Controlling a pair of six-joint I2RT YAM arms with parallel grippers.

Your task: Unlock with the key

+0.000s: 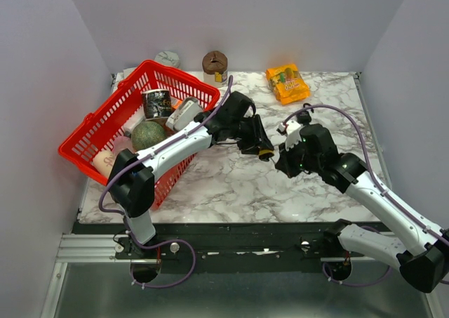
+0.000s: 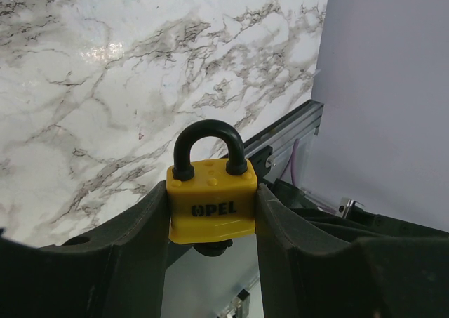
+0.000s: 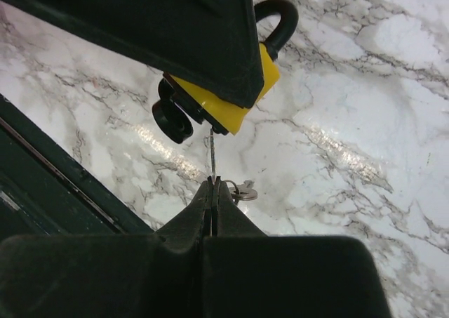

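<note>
A yellow padlock with a black shackle is clamped by its sides between my left gripper's fingers, held above the marble table. In the top view the padlock sits between the two arms. My right gripper is shut on a thin silver key. The key's blade points up to the padlock's underside and its tip meets the lock's bottom edge. A small key ring hangs beside the right fingertips. A black cap sticks out under the lock next to the key.
A red basket with a can, a green melon and other goods stands at the left. An orange snack packet lies at the back right and a brown round object at the back middle. The table's near edge has a metal rail.
</note>
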